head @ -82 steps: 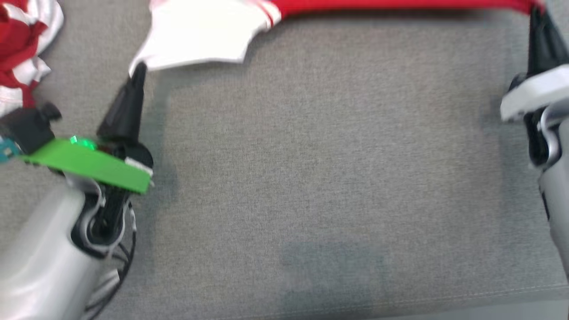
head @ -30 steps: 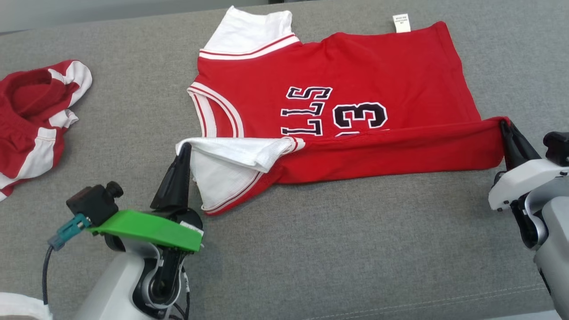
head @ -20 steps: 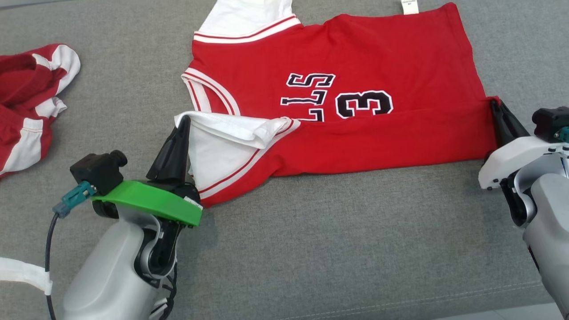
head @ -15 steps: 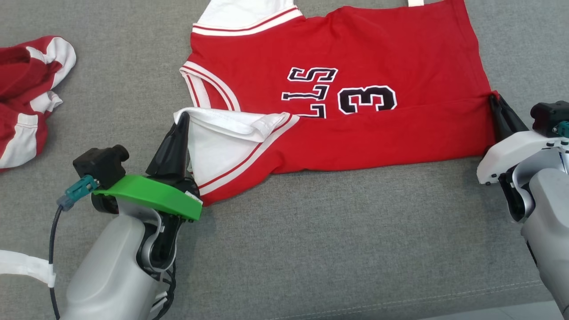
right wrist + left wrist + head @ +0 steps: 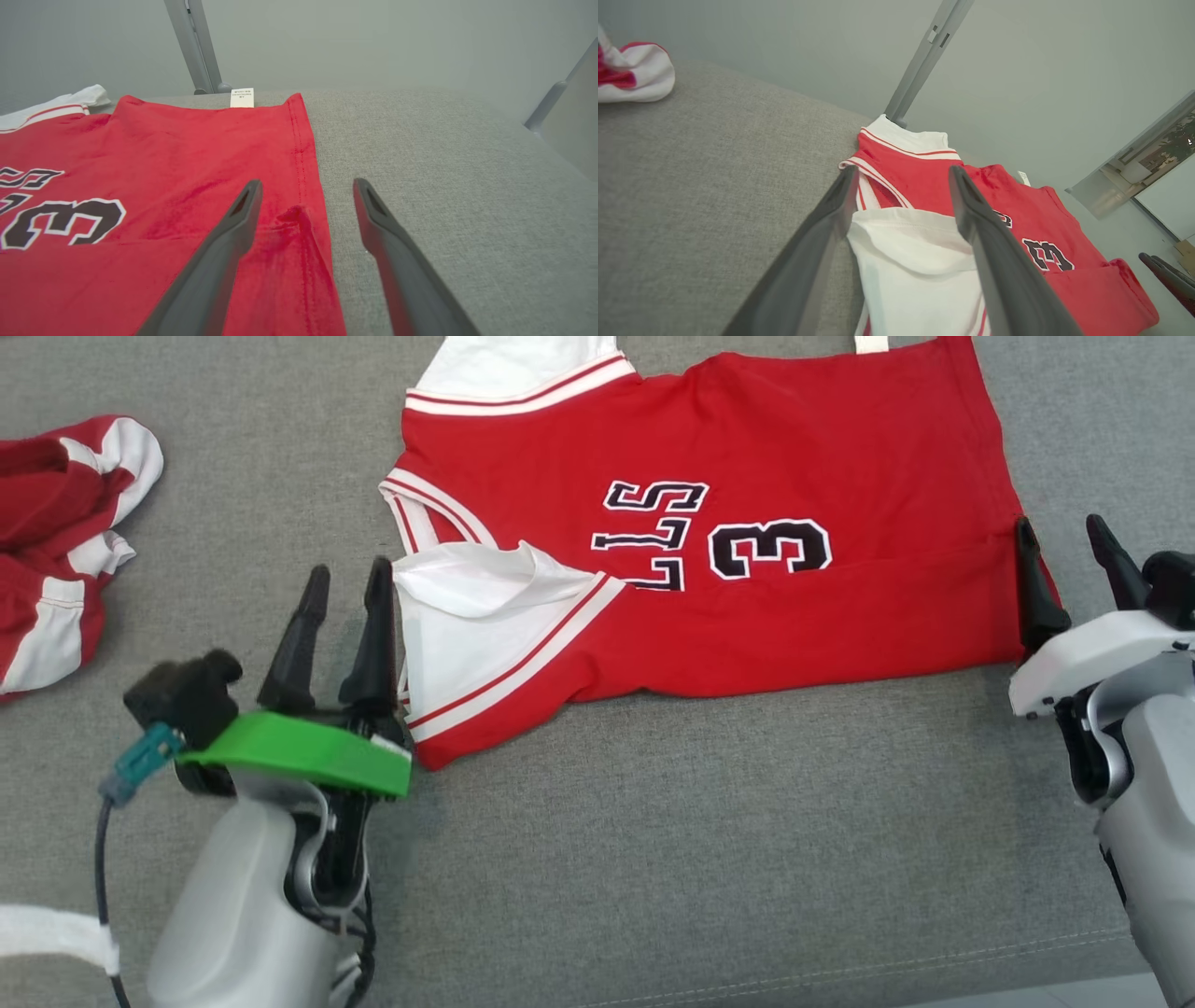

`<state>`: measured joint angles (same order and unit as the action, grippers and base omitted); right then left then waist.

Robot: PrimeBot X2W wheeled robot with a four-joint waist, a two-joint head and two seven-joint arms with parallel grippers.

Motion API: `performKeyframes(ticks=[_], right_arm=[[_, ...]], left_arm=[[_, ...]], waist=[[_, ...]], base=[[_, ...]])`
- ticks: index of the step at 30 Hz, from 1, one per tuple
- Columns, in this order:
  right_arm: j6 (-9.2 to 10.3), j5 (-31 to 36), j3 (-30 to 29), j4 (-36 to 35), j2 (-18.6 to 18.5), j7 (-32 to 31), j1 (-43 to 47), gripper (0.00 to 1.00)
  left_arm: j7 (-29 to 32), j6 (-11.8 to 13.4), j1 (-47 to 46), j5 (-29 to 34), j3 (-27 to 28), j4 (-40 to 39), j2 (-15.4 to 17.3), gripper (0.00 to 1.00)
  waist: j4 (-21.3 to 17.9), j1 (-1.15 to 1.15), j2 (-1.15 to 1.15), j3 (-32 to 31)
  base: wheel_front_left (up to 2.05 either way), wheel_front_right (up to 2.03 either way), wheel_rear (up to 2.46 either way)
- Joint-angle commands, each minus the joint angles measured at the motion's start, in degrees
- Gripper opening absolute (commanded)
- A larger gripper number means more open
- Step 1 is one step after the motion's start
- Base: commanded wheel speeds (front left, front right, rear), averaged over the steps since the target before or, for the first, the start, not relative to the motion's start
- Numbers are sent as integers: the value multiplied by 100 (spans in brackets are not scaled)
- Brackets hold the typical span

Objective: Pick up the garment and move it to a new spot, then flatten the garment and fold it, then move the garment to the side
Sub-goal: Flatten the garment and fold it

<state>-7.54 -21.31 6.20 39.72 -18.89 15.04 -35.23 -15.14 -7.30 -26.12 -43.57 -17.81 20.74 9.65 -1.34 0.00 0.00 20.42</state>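
Observation:
The garment (image 5: 747,457) is a red jersey with white sleeves and black lettering, spread on the grey cushion, its near edge folded up over the number. My left gripper (image 5: 347,567) stands open at the white sleeve's (image 5: 467,616) left edge, its right finger touching the cloth. In the left wrist view the left gripper (image 5: 902,170) has the white sleeve (image 5: 915,261) lying between and beyond its fingers. My right gripper (image 5: 1060,523) is open at the fold's right end, straddling the hem. The right wrist view shows the right gripper (image 5: 307,183) over the garment's (image 5: 163,154) red corner.
A second red-and-white garment (image 5: 56,532) lies crumpled at the far left, also seen as a bundle (image 5: 635,79) in the left wrist view. The grey cushion (image 5: 700,859) has bare room in front; its front seam runs at the lower right. A grey post (image 5: 196,46) stands behind.
Both grippers have opened and let go of the garment's folded edge, which now lies on the jersey. The white sleeve has settled flatter.

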Motion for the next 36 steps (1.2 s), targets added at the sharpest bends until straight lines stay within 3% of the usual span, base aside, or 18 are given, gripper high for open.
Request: performKeyframes(ticks=[1,12,27,28,29,30,36], right_arm=[[11,44,-85,-116,1,13,183,100],[11,89,-543,-665,213,13,1225,100],[10,-282,-353,-311,404,14,1153,100],[11,-376,-311,-247,406,13,1117,100],[10,-499,-262,-182,416,14,1081,100],[11,-620,-209,-106,431,14,1042,100],[11,-1345,29,342,391,14,799,100]], left_arm=[[0,-17,314,-3,55,-49,-92,100],[233,-26,1615,-756,-167,-79,-416,100],[668,42,1153,-1017,-284,864,-456,100],[640,33,1126,-1024,-287,907,-461,55],[647,24,1104,-1039,-307,940,-466,23],[632,21,1077,-1035,-336,967,-469,0],[597,-18,1050,-1100,-461,949,-371,0]], waist=[[-5,0,0,-135],[-10,0,0,-550],[-196,0,0,-480],[-198,0,0,-466],[-198,0,0,-454],[-194,0,0,-442],[-124,0,0,-417]], base=[[0,0,0],[0,0,0],[0,0,0],[0,0,0],[0,0,0],[0,0,0],[0,0,0]])
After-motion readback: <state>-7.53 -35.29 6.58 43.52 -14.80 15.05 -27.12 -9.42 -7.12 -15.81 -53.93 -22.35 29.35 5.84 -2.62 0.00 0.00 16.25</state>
